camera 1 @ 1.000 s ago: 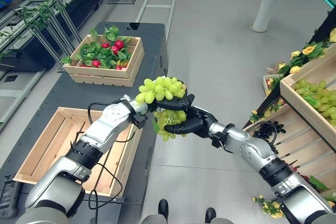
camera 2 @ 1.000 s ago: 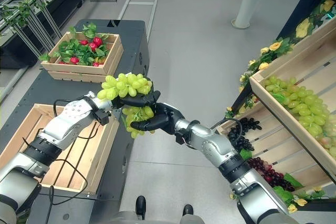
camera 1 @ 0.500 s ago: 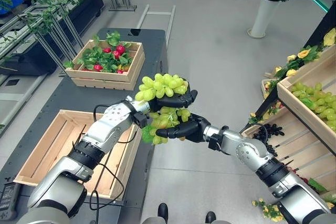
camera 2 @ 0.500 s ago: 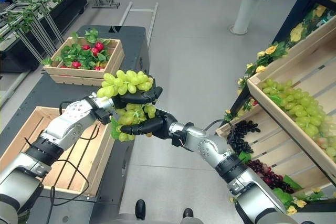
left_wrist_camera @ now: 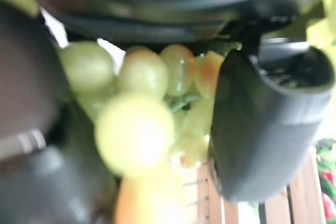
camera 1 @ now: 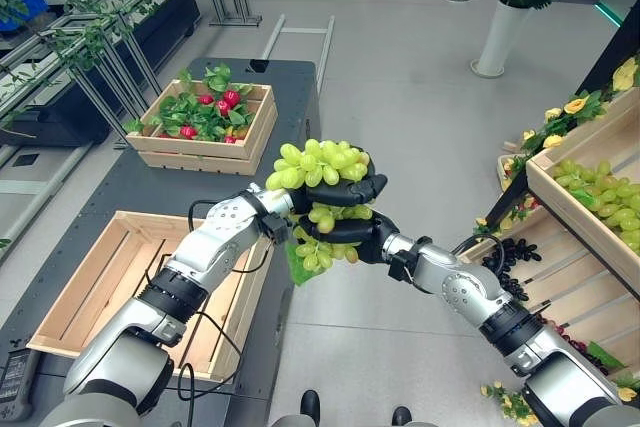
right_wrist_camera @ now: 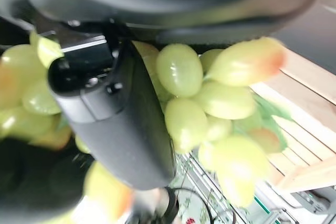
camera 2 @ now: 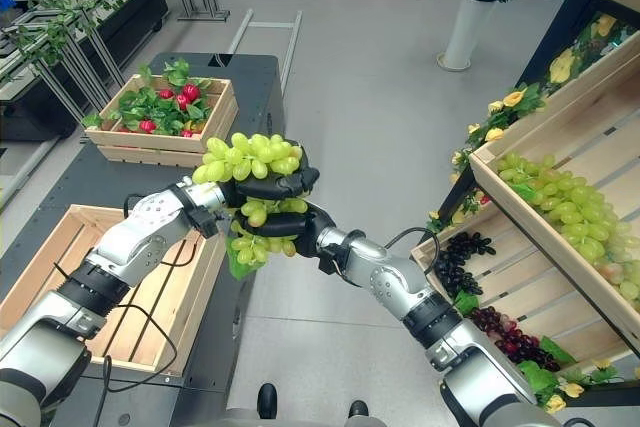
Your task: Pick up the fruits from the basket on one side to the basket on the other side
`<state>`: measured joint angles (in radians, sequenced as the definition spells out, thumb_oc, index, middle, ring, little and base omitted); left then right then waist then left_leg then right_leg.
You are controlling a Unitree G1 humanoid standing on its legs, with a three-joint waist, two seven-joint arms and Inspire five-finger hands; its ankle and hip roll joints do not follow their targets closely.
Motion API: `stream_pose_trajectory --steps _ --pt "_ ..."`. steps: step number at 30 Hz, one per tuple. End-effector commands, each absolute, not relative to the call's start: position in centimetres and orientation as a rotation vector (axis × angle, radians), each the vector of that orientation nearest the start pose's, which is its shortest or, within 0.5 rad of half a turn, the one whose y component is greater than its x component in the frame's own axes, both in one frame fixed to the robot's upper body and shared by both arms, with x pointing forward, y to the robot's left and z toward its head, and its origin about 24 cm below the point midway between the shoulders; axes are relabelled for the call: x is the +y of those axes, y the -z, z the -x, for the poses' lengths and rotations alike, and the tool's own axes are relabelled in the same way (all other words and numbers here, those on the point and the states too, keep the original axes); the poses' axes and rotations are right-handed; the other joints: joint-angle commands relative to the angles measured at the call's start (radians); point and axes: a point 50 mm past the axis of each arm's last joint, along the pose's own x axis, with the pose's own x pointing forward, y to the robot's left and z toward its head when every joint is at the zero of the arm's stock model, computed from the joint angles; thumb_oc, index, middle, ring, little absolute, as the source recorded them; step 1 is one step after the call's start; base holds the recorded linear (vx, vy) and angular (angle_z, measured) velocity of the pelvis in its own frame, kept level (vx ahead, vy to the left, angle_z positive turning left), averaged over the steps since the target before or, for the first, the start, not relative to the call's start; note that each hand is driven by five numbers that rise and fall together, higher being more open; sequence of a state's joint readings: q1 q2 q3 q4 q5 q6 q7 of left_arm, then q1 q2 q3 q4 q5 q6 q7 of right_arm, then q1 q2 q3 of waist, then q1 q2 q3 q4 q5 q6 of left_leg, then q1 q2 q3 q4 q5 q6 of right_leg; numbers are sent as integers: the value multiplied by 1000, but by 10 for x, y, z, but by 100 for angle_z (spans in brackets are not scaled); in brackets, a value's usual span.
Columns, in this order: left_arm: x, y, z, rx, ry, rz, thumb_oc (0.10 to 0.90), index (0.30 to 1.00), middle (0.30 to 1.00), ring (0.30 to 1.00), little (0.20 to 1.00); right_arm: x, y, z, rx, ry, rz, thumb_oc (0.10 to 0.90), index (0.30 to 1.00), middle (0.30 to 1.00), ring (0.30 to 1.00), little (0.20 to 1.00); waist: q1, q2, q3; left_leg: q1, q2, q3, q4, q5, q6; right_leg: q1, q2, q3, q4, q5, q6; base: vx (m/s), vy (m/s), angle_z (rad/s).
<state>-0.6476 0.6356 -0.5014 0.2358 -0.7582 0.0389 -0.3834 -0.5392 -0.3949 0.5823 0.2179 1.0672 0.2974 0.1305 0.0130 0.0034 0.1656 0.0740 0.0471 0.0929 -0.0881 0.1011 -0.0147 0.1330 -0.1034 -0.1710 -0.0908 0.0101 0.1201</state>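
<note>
The bunch of green grapes (camera 1: 322, 166) hung in the air between both hands, just past the middle of the dark surface's right edge. The left hand (camera 1: 335, 192) curled over its upper half and the right hand (camera 1: 352, 234) cupped its lower half, probably because the loose cluster would sag in one grip. It was close to the empty pale wooden crate (camera 1: 90, 282) by the surface's near edge, the likely origin.

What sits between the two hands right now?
The green grape bunch: the left hand holds its top and the right hand cups the lower grapes, seen in both eye views.
</note>
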Motion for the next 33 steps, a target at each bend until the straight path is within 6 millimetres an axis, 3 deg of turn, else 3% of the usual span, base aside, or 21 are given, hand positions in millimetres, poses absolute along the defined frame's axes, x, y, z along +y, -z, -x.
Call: stream_pose_trajectory --steps 1,17,22,33 --pt "144 -177 -358 -221 694 -20 800 900 900 900 900 -51 -149 -319 -47 -824 -610 400 300 300 300 300 -12 -6 -156 14 -10 -43 1 -56 -18 -20 -2 19 3 64 -44 0 0 0" --pt "209 -168 -358 -223 483 -19 800 900 900 900 900 -110 -125 -325 -29 -641 -572 400 300 300 300 300 -41 -3 -141 17 0 -22 1 -56 -22 -29 -1 29 3 64 -43 -5 4 -2" --pt "223 -168 -355 -225 433 -18 800 900 900 900 900 -131 -121 -326 -29 -567 -566 400 300 300 300 300 -47 -1 -132 17 1 -22 1 -56 -24 -30 0 31 3 64 -42 -10 3 -6" --pt "241 -165 -348 -234 381 -6 800 900 900 900 900 -153 -123 -324 -80 -484 -545 400 300 300 300 300 -58 1 -118 15 4 -15 1 -55 -28 -39 2 39 3 67 -42 -1 -1 0"
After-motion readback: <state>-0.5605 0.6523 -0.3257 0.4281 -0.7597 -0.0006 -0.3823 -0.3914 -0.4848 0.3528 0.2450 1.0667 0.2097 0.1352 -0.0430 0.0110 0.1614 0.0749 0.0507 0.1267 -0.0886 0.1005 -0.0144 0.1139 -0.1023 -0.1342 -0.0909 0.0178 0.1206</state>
